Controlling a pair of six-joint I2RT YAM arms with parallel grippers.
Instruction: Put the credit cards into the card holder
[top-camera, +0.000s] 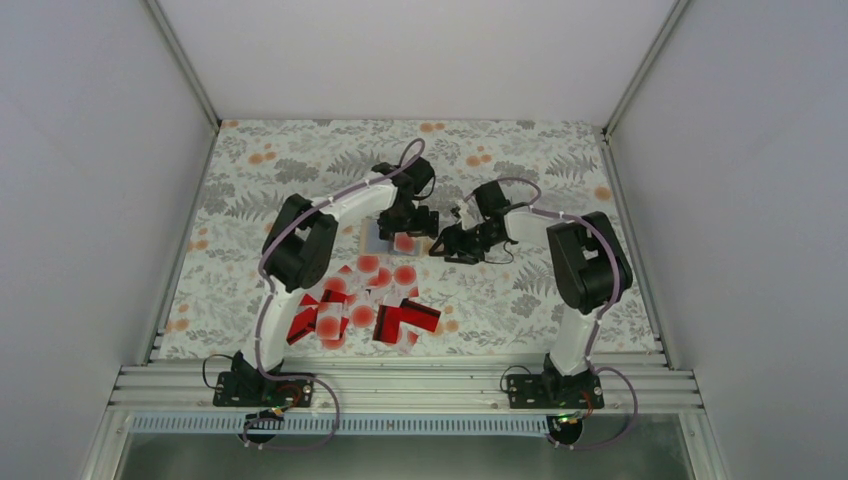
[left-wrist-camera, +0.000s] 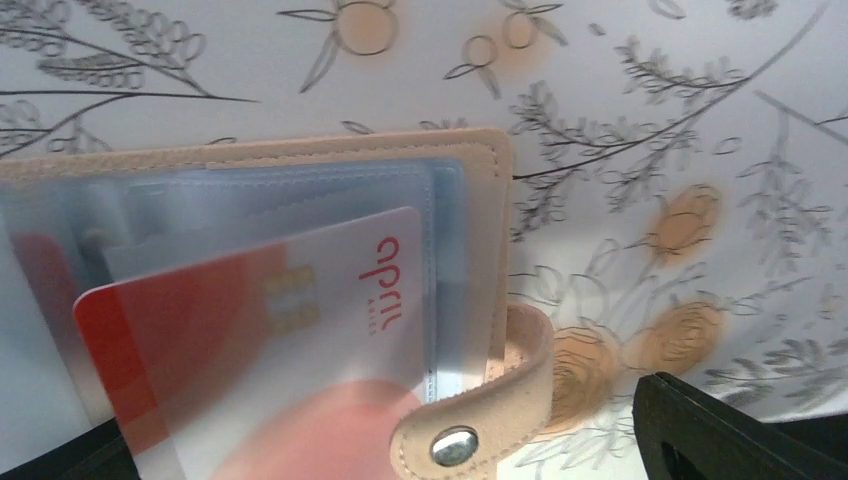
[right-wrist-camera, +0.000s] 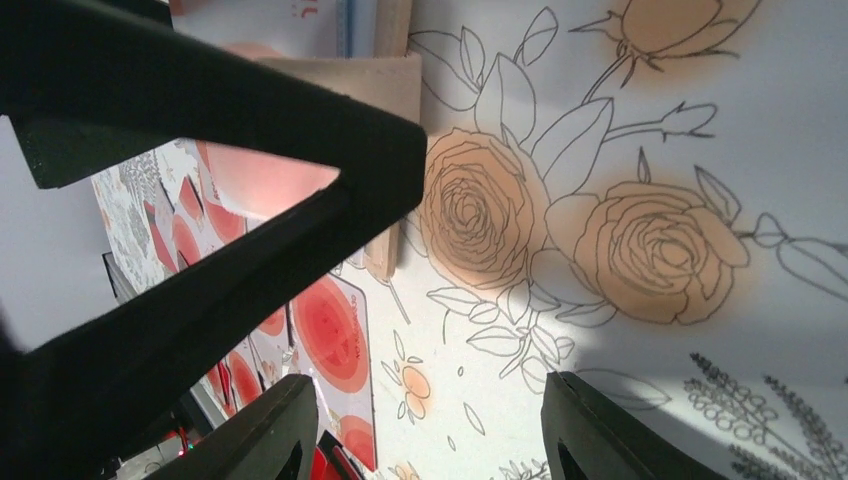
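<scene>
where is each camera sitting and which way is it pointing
Top external: above and behind the arms, looking down at the table; both arms and their bases show.
Left wrist: on the left arm, close over the card holder and a card at its sleeve; both black fingers show.
Right wrist: on the right arm, low over the table, facing loose cards; its two fingers show at the bottom.
Shared: both wrist views catch the card holder's tan edge.
</scene>
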